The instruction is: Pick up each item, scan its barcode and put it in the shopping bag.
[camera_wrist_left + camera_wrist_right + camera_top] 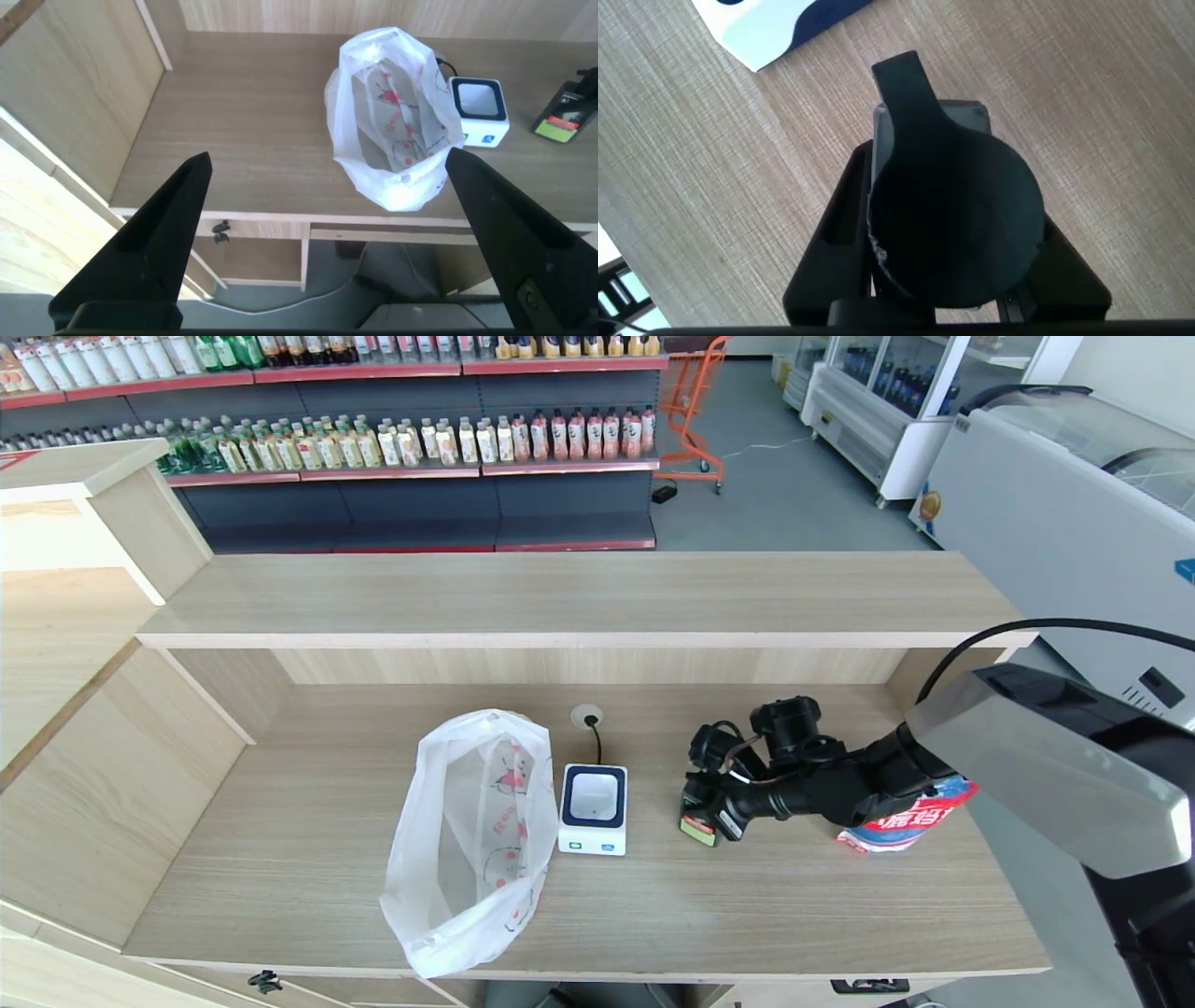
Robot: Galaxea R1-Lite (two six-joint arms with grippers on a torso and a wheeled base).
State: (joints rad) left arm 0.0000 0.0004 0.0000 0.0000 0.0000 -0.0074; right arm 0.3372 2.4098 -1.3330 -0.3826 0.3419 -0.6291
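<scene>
Shopping bag (476, 835): You see the white plastic bag, printed in red, lying on the wooden counter (747, 915). Its mouth gapes upward. It lies left of the scanner, just beside it.

Barcode scanner (594, 807): This is a small white box with a dark-framed window facing up. You find it between the bag and the right gripper, with a black cable (596, 742) running back to a round grommet in the counter.

Right gripper (702, 817): It sits low over the counter, right of the scanner and near it. In your right wrist view its fingers (831, 233) press on both sides of a dark pack, so read the claw as closed on it.

Dark pack (698, 830): This is a dark item with a green and red label at its lower end. You see it between the right gripper's fingers, low at the counter surface. You cannot tell whether it is lifted clear.

Blue, red and white packet (901, 823): It lies on the counter at the right end, partly covered by the right arm and well apart from the bag.

Left gripper (329, 163): It is held back in front of the counter. Its fingers (177, 233) are spread wide and hold nothing, and the bag shows between them farther off.

Background: Behind the counter's raised ledge (560, 597) you see shelves of bottles (420, 439). An orange cart (695, 411) and a chest freezer (1074, 476) stand to the right.
</scene>
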